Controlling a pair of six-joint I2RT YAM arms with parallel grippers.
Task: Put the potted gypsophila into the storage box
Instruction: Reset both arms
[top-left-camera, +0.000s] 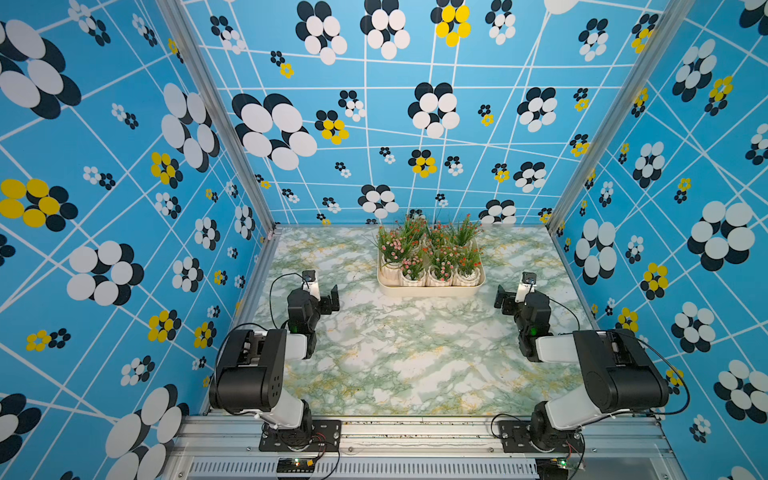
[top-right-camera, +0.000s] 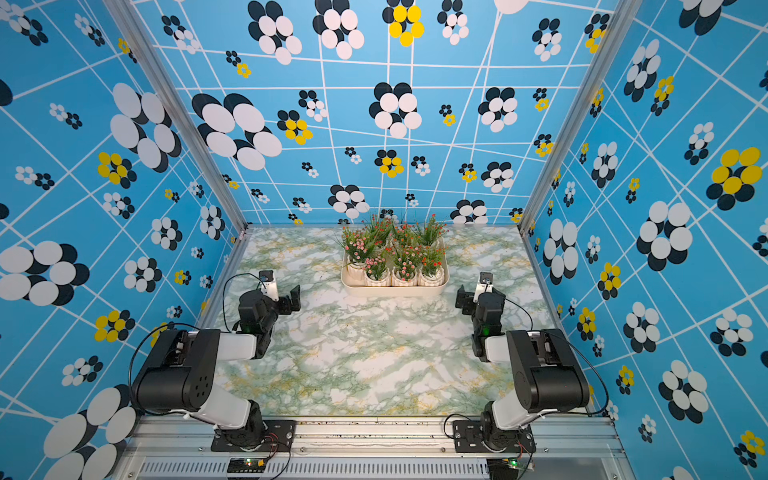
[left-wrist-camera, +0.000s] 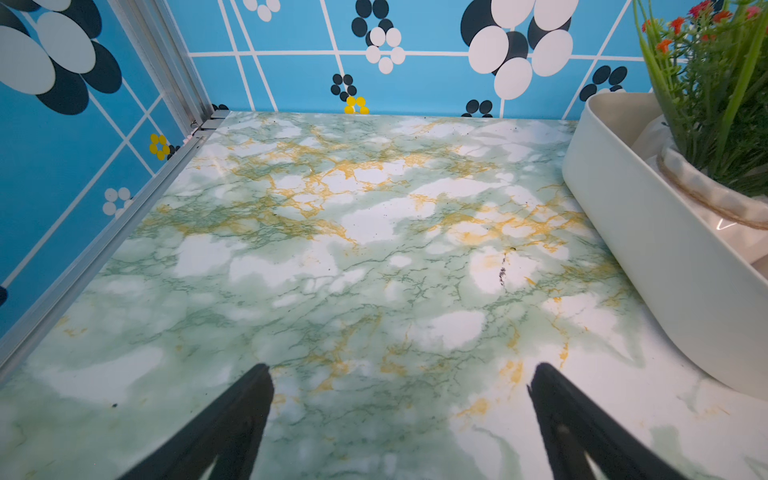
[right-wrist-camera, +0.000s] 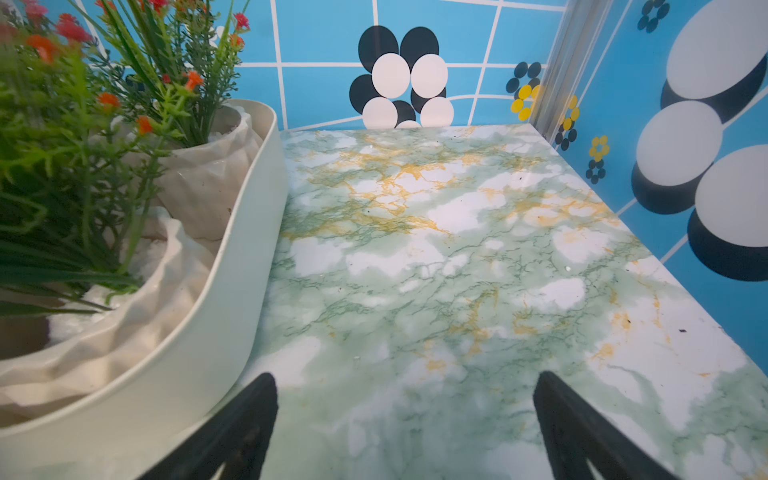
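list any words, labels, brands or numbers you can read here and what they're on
No readable text anywhere.
storage box: plain, no label.
gypsophila pots: no print.
walls: flower pattern only.
circuit board by the front rail: too small to read.

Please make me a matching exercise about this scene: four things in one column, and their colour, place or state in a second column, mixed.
1 storage box
2 potted gypsophila
3 left gripper
4 table

A open, holding nothing
B green and yellow marble pattern
C cream-white, at the far middle of the table
D standing inside the box

Pairs: 1-C, 2-D, 3-A, 4-B
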